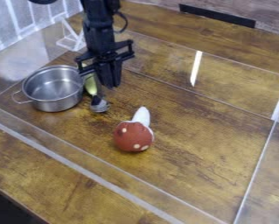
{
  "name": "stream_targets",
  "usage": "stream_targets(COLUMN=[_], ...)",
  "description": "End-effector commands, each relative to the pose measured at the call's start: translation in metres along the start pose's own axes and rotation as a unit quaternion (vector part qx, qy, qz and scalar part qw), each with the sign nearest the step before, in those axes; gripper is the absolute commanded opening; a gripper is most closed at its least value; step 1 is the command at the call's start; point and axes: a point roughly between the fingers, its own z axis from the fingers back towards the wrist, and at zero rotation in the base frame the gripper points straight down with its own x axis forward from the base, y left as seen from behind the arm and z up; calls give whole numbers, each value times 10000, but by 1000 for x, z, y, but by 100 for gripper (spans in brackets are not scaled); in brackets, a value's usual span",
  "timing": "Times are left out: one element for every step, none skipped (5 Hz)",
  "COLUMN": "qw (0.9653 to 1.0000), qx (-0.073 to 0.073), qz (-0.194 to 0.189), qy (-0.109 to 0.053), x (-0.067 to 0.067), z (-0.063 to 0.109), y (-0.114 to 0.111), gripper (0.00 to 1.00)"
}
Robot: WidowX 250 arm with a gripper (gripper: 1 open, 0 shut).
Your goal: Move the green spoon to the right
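Observation:
The green spoon (93, 90) lies on the wooden table just right of the pot. Its silver bowl (98, 106) points toward the front and its yellow-green handle runs back under the gripper. My gripper (104, 79) points straight down beside the handle. Its black fingers (114, 75) are drawn close together just right of the handle's upper part. The spoon's bowl still rests on the table.
A steel pot (52, 87) stands directly left of the spoon. A red-capped toy mushroom (135, 134) lies on its side to the front right. A clear acrylic barrier (59, 156) rims the work area. A white rack (73, 35) stands at the back left.

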Motion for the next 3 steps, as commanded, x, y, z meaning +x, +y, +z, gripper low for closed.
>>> stream_targets(qw=[9996,9990,9976], qx=[-244,-211,-186], qz=[93,381,666], qy=[-92,-86,-69], x=[12,4,-3], z=[24,14,2], y=[-2,1,2], gripper=[100,100,100])
